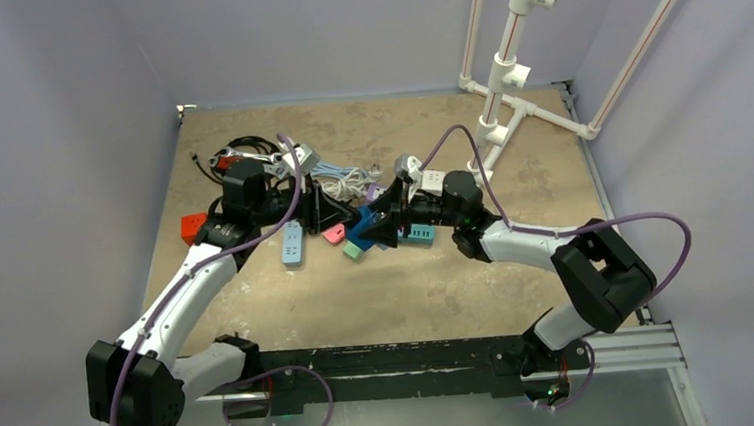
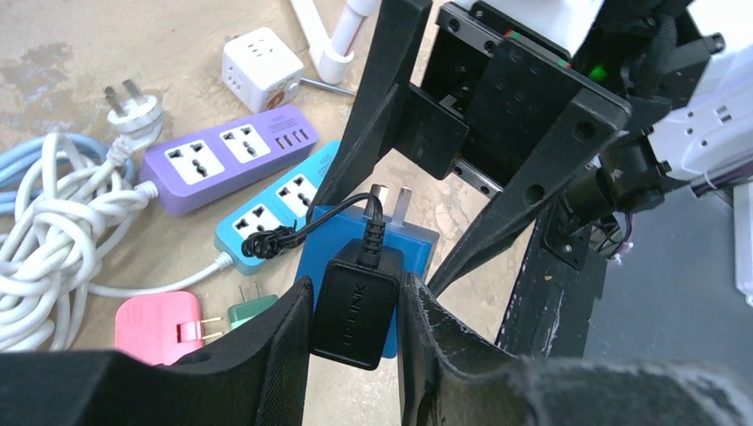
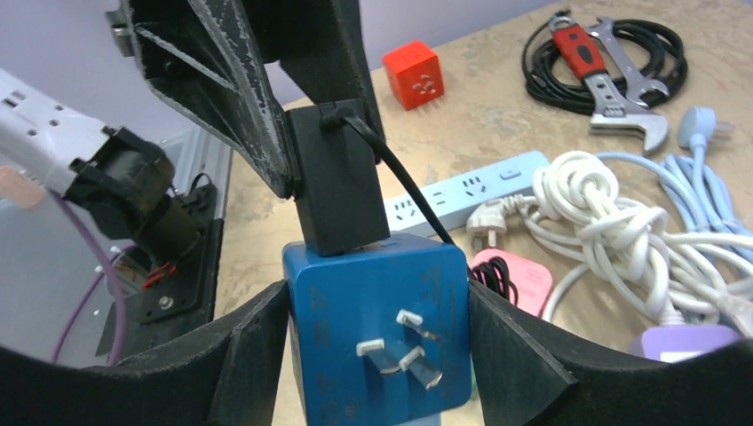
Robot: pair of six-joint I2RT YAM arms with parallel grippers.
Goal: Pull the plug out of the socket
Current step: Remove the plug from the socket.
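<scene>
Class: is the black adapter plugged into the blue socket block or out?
Plugged in: the black adapter sits flush on the blue socket block, no prongs showing between them.

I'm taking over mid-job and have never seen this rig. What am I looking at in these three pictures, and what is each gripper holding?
Two robot arms are bolted at the table's near edge. The wide picture looks down from above and behind them; the other two come from a camera on each wrist. The left gripper pinches a black plug, seated in a blue socket block that the right gripper clamps. On the table lie a purple power strip, a white cube socket, a pink plug, a knotted white cable and a wrench.
</scene>
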